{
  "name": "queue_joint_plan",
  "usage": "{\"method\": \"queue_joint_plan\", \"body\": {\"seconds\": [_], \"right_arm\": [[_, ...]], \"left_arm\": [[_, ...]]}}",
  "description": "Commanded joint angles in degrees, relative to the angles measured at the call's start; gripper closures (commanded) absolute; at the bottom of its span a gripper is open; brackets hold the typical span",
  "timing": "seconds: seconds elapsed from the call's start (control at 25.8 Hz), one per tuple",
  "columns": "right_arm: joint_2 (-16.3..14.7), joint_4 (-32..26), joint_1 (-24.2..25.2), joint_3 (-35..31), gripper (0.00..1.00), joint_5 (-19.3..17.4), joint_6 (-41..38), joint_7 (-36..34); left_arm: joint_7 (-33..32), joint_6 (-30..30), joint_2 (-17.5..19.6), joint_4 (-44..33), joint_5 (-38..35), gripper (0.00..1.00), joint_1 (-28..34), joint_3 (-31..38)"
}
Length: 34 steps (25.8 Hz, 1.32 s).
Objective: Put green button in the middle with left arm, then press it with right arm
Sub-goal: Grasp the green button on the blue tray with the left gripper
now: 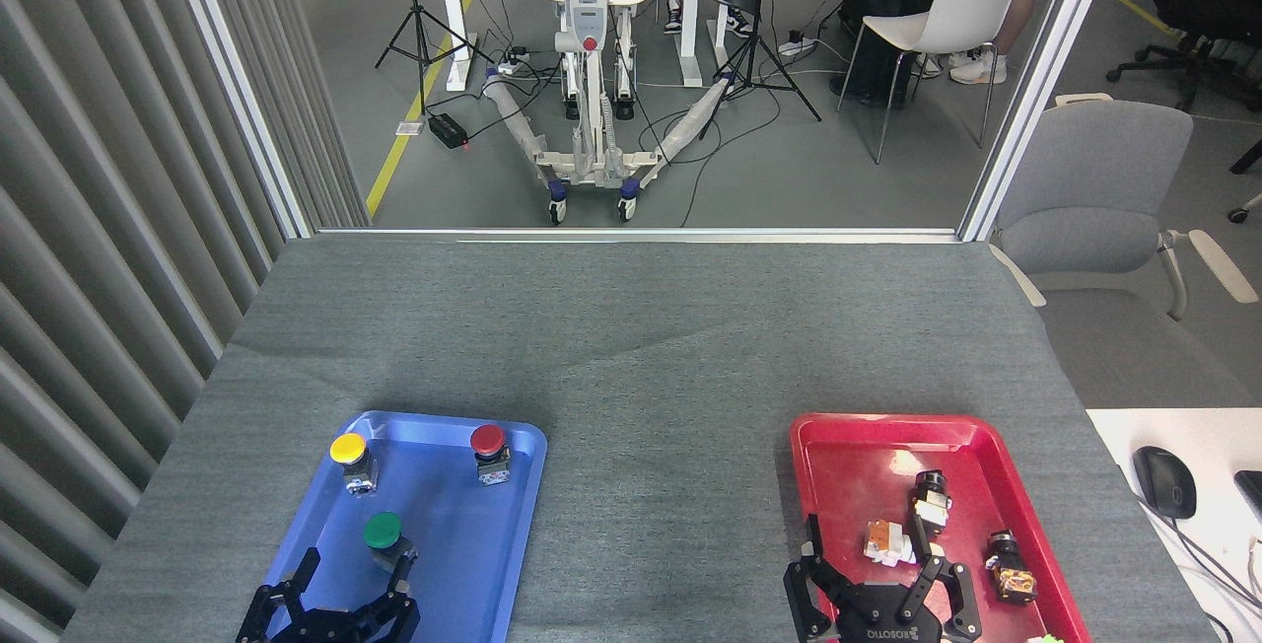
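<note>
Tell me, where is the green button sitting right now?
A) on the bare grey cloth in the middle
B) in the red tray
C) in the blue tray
C: the green button stands inside the blue tray, nearer than the yellow and red ones.
</note>
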Motion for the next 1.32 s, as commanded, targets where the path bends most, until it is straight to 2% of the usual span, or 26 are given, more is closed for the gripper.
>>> {"method": "queue_joint_plan", "body": {"seconds": [0.0,0.12,0.39,0.78,1.05,1.12,1.28], "right_arm": [[0.1,0.0,0.0,0.1,0.0,0.0,1.1,0.1],[0.1,0.1,0.0,0.2,0.0,-0.1,1.5,0.2],[0.0,0.1,0.0,0.4,0.0,-0.1,1.6,0.3],[-0.1,0.1,0.0,0.4,0.0,-0.1,1.3,0.1],[-0.1,0.1,0.0,0.4,0.0,-0.1,1.4,0.1],[-0.1,0.1,0.0,0.4,0.0,-0.1,1.4,0.1],[-0.1,0.1,0.0,0.4,0.0,-0.1,1.4,0.1]], "left_arm": [[0.2,2.6,-0.9,2.2,-0.1,0.02,-0.4,-0.3],[0.2,4.3,-1.5,3.3,-0.1,0.02,-0.5,-0.3],[0.1,3.2,-1.7,3.7,0.0,0.02,-2.4,-1.6],[0.2,3.6,-2.3,8.5,0.0,0.04,-6.1,-2.0],[0.2,3.7,-2.4,9.0,0.1,0.23,-6.8,-2.0],[0.2,3.7,-2.4,9.3,0.1,0.24,-6.9,-2.0],[0.3,3.3,-2.4,9.3,0.1,0.43,-7.1,-2.0]]}}
